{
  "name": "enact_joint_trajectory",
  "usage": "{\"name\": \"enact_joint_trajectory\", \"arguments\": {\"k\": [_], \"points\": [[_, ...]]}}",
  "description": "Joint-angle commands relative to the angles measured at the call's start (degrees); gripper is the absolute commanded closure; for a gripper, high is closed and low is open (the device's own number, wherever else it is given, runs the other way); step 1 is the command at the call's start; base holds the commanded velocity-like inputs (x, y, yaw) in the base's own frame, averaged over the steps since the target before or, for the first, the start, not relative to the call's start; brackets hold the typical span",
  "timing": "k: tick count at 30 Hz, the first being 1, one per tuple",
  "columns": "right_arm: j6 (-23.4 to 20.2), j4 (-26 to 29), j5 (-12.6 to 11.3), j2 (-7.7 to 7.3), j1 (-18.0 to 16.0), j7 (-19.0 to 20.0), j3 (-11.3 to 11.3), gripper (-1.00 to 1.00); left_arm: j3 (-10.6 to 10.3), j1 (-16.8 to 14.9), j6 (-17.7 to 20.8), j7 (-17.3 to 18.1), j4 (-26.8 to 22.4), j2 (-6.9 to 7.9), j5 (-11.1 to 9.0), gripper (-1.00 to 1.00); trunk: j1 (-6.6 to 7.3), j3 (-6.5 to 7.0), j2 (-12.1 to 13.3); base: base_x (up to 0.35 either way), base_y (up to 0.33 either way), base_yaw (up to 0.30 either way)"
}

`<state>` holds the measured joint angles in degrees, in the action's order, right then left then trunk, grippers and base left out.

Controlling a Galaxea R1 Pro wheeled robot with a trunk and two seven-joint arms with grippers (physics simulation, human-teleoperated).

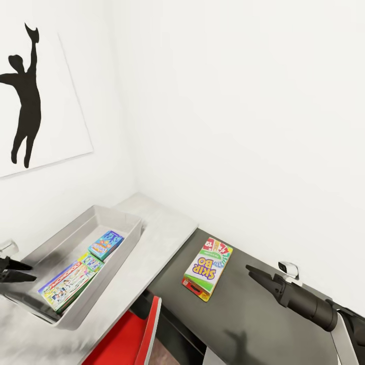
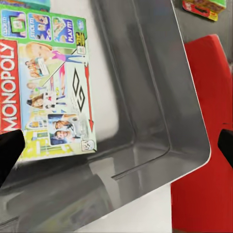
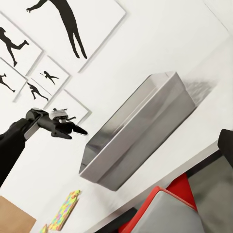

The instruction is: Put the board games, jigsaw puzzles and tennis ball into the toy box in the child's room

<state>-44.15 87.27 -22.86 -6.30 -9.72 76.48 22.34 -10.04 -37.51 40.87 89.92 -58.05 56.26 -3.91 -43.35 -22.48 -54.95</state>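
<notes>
White-and-yellow SKIP BO box [image 1: 208, 267] lies lengthwise toward the wall; left pincer [image 1: 19, 269] open, empty.

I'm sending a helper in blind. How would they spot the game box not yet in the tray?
Find the grey toy box on the pale table. Beside it, on the lower dark section, lies the board game: white and yellow with purple SKIP BO lettering, outside the tray.

Bright, evenly lit (perhaps slightly soft)
</notes>
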Motion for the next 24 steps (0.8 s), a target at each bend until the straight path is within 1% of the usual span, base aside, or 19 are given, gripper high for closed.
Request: {"name": "enact_joint_trajectory", "arguments": {"k": [1,2,3,5,6,7,8,9,10,14,19,21,23,24], "points": [[-0.48,0.01,-0.17,-0.01,-0.04,0.07,0.03,-1.00,0.78,-0.10,1.15,0.08,-0.39,0.10,-0.29,-1.00,-0.01,-0.07,-0.05,0.000,0.000,0.000],[-0.48,0.01,-0.17,-0.01,-0.04,0.07,0.02,-1.00,1.84,-0.10,1.67,0.08,-0.80,0.10,-0.30,-1.00,-0.01,-0.07,-0.05,0.000,0.000,0.000],[-0.49,0.01,-0.17,0.00,-0.04,0.07,0.01,-1.00,3.92,-0.09,2.76,0.08,-1.59,0.09,-0.30,-1.00,-0.01,-0.07,-0.05,0.000,0.000,0.000],[-0.49,0.01,-0.17,0.00,-0.04,0.07,0.01,-1.00,5.87,-0.09,3.91,0.08,-2.23,0.06,-0.30,-1.00,-0.01,-0.07,-0.05,0.000,0.000,0.000],[-0.49,0.01,-0.14,0.01,-0.04,0.07,0.00,-1.00,7.66,-0.10,5.04,0.08,-2.73,0.00,-0.30,-1.00,-0.01,-0.07,-0.05,0.000,0.000,0.000],[-0.49,0.03,-0.13,0.00,-0.04,0.07,0.00,-1.00,8.51,-0.08,5.54,0.08,-2.91,-0.02,-0.30,-1.00,-0.01,-0.07,-0.05,0.000,0.000,0.000],[-0.50,0.03,-0.11,0.01,-0.04,0.09,0.01,-1.00,10.06,-0.08,6.38,0.08,-3.18,-0.08,-0.30,-1.00,-0.01,-0.07,-0.05,0.000,0.000,0.000],[-0.50,0.05,-0.11,0.00,-0.04,0.11,0.02,-1.00,10.80,-0.08,6.68,0.08,-3.27,-0.13,-0.30,-1.00,-0.01,-0.07,-0.05,0.000,0.000,0.000],[-0.50,0.07,-0.13,-0.01,-0.04,0.14,0.04,-1.00,12.06,-0.07,7.12,0.08,-3.41,-0.25,-0.30,-1.00,-0.01,-0.07,-0.05,0.000,0.000,0.000],[-0.50,0.09,-0.16,-0.02,-0.04,0.27,0.10,-1.00,13.88,-0.08,7.79,0.08,-3.56,-0.43,-0.32,-1.00,-0.01,0.04,-0.05,0.000,0.000,0.000],[-0.50,0.09,-0.19,0.01,-0.04,0.39,0.21,-1.00,14.67,-0.09,8.07,0.08,-3.39,-0.83,-0.63,-1.00,-0.01,0.40,-0.05,0.000,0.000,0.000],[-0.50,0.10,-0.20,0.00,-0.04,0.41,0.50,-1.00,14.81,-0.08,8.12,0.08,-3.03,-0.97,-1.49,-1.00,-0.01,0.57,-0.05,0.000,0.000,0.000],[-0.53,0.15,-0.22,0.04,-0.04,0.44,1.15,-1.00,14.90,-0.05,8.13,0.08,-1.73,-1.41,-3.54,-1.00,-0.01,0.75,-0.05,0.000,0.000,0.000],[-0.54,0.16,-0.23,0.03,-0.04,0.45,1.28,-1.00,14.91,-0.04,8.12,0.08,-1.15,-1.59,-4.12,-1.00,-0.01,0.84,-0.05,0.000,0.000,0.000]]}}
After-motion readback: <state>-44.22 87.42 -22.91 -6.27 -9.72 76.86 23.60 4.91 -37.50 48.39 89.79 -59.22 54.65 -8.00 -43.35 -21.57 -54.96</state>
